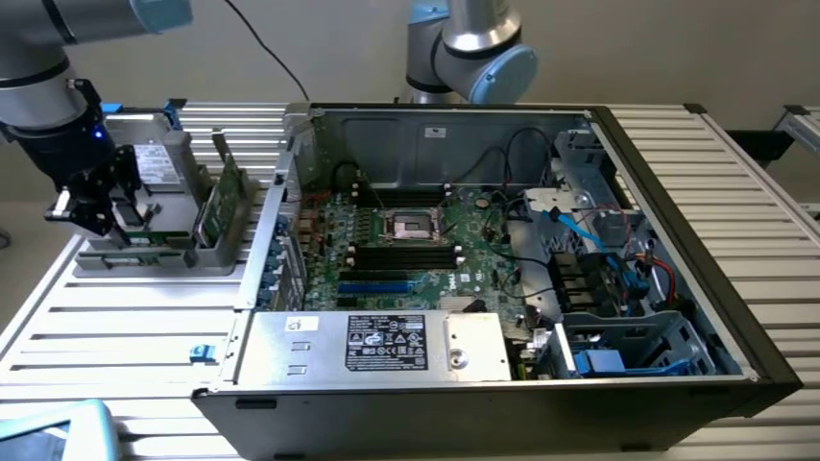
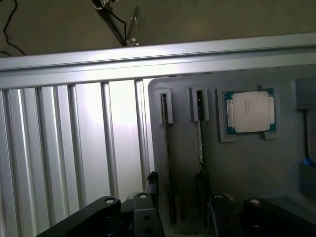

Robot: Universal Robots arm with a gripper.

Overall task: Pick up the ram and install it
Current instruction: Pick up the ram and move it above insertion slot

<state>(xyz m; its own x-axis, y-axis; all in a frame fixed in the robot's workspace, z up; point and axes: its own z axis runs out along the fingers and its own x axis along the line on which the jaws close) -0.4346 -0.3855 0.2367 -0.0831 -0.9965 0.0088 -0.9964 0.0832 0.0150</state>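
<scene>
Pincer [image 1: 113, 219] spread wide, gripping nothing, poised over the grey holder [image 2: 247, 168] on the counter [image 1: 129, 317]; the ram [image 2: 200, 138] stands edge-up in its holder; not lifted yet, motherboard slots [image 1: 403, 254] empty; pick-up and install both remain.

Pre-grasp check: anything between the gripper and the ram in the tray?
Nothing visible. The open gripper hangs over the ram, standing on edge in the gray tray; a second stick stands in the slot beside it.
</scene>
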